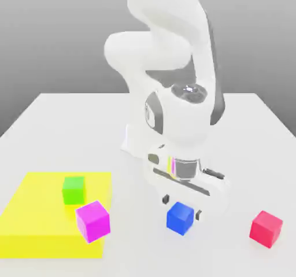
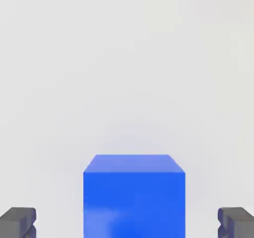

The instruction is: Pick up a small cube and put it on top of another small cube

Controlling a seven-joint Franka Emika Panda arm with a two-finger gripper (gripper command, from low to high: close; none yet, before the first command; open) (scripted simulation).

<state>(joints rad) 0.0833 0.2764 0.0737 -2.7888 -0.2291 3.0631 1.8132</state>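
The gripper [image 1: 182, 207] is hovering open over the blue cube [image 1: 180, 218], which is sitting between the red cube [image 1: 266, 229] at the exterior view's right and the magenta cube [image 1: 93, 221] at its left; picking is seemingly underway, lowering and closing coming next. The hand view is revealing gaps on both sides of the blue cube; the exterior view is adding the green cube [image 1: 73, 190] on the yellow block [image 1: 40, 244].

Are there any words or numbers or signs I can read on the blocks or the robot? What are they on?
There are none that I can read: the blue cube, the red cube and the robot arm show just plain colours.
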